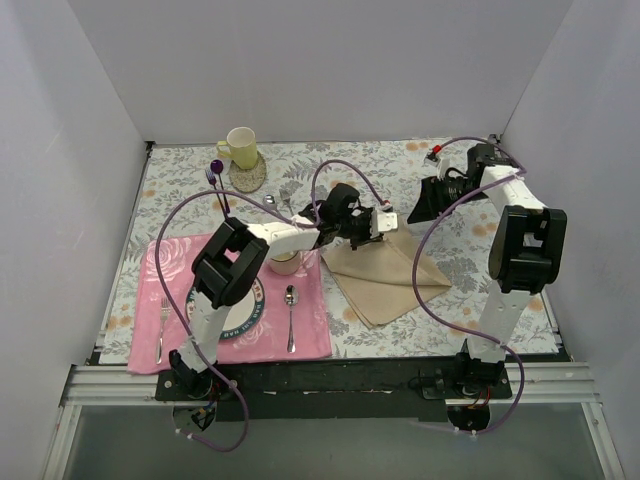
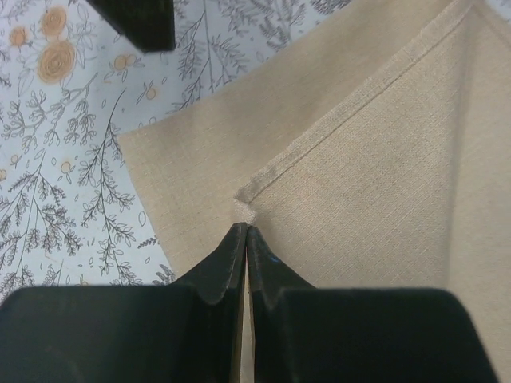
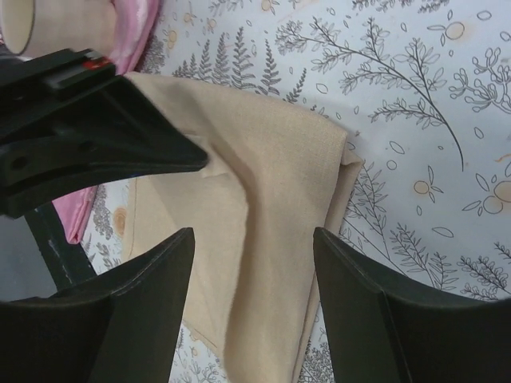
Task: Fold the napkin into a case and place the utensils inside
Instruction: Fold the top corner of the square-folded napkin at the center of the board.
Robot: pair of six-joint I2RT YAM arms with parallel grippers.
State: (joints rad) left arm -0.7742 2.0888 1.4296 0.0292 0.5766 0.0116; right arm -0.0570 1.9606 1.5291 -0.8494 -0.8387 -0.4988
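The beige napkin [image 1: 385, 275] lies partly folded on the floral tablecloth, right of the placemat. My left gripper [image 1: 385, 222] is at its far corner. In the left wrist view the jaws are shut on the corner of the napkin's upper layer [image 2: 244, 204], with the left gripper [image 2: 246, 227] just above the cloth [image 2: 359, 175]. My right gripper [image 1: 428, 198] hangs just beyond, open. In its wrist view the right gripper [image 3: 254, 239] straddles a raised fold of the napkin [image 3: 271, 207] without touching it. Small silver utensils [image 1: 284, 200] lie near the coaster, partly behind a cable.
A pink placemat [image 1: 310, 330] holds a plate [image 1: 250, 312], a cup [image 1: 286, 263], a longer spoon [image 1: 290, 312] and a fork [image 1: 162, 322]. A yellow mug [image 1: 240, 148] on a coaster and two dark purple utensils [image 1: 216, 178] stand at the back left. White walls enclose the table.
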